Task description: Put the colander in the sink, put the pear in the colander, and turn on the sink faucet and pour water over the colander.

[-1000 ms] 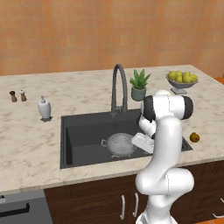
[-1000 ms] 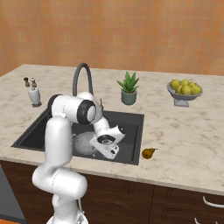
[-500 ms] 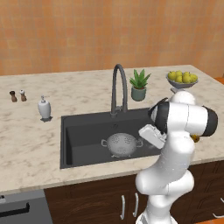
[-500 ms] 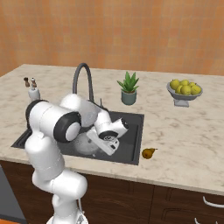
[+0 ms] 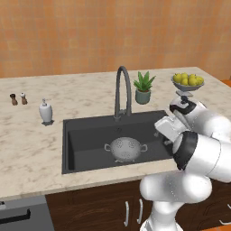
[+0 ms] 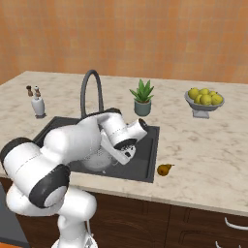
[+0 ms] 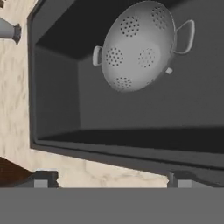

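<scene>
The silver perforated colander (image 5: pixel 126 149) stands upright on the floor of the dark sink (image 5: pixel 85 135), below the arched faucet (image 5: pixel 122 90). No water is running. In the hand view the colander (image 7: pixel 140 52) lies ahead with both loop handles showing. My gripper (image 7: pixel 111 179) is open with nothing between its tips, held above the sink's near right part. In the left base view the gripper (image 5: pixel 160 131) hangs to the right of the colander, apart from it. The small yellow-orange pear (image 6: pixel 164 169) lies on the counter just right of the sink's (image 6: pixel 145 145) front corner.
A grey pedestal bowl of yellow-green fruit (image 6: pixel 203 98) stands at the back right. A potted plant (image 6: pixel 142 97) sits behind the sink beside the faucet (image 6: pixel 92 92). A soap dispenser (image 5: pixel 45 112) and two small shakers (image 5: pixel 18 98) stand on the counter to the left.
My arm's elbow has swung out to the right and the hand has drawn back from the colander, rising slightly. The colander stays in the sink and the pear stays put.
</scene>
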